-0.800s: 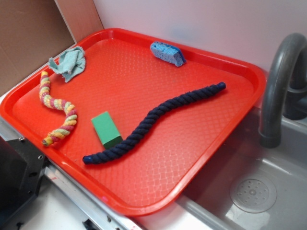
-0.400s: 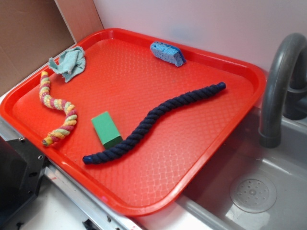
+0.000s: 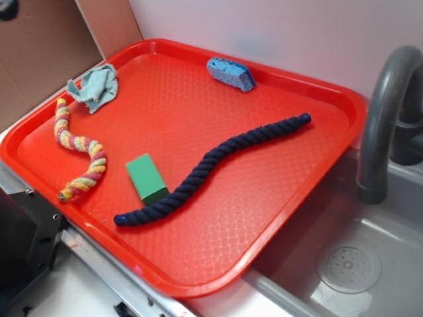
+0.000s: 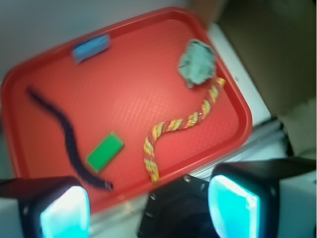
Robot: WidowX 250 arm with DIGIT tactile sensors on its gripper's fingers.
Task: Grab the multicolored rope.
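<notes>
The multicolored rope (image 3: 78,142), wavy with pink, yellow, green and red strands, lies on the left side of the red tray (image 3: 198,99). In the wrist view the rope (image 4: 174,124) lies well below and ahead of my gripper (image 4: 148,210). The two cyan-padded fingers (image 4: 64,213) stand wide apart with nothing between them. The gripper is high above the tray's near-left edge. In the exterior view only a dark bit of it (image 3: 6,8) shows at the top left corner.
On the tray lie a long navy rope (image 3: 211,162), a green block (image 3: 147,177), a blue sponge (image 3: 230,72) and a teal cloth (image 3: 96,86) by the multicolored rope's far end. A grey faucet (image 3: 386,112) and sink (image 3: 350,264) stand to the right. The black robot base (image 3: 23,244) is at the lower left.
A dark bit of the gripper has come into the top left corner of the exterior view. The things on the tray have not moved.
</notes>
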